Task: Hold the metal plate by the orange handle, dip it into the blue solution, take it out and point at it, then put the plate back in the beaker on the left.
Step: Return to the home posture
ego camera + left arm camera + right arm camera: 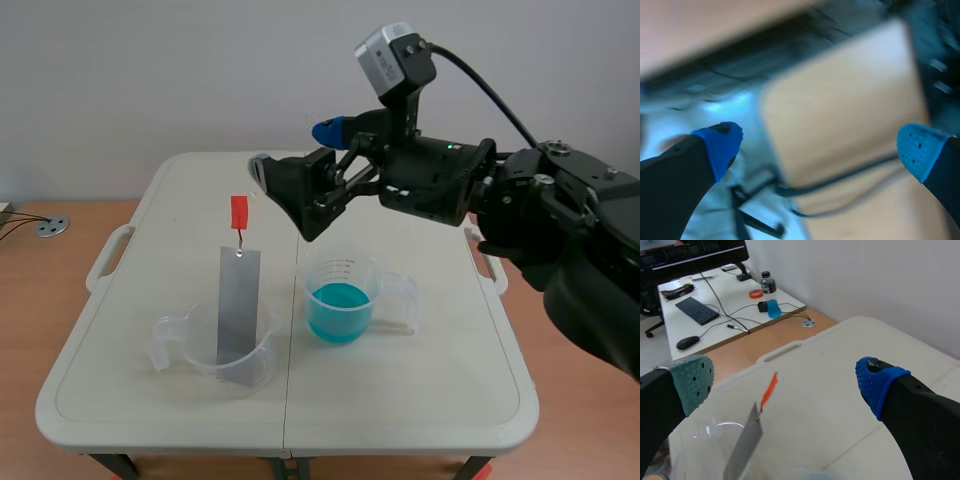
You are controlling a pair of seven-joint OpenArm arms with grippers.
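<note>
From here the metal plate (238, 305) stands upright in the left beaker (250, 372) on the worktop (420, 390), orange handle (239, 213) at its top and untouched. My right gripper (296, 150) hangs released, jaws wide, just right of and above that handle. I read this as the approach to the first grasp. Next I must bring the jaws down around the handle, clench, then carry the plate right to the blue solution (338, 300). The left gripper (819, 147) is released too, off the worktop.
</note>
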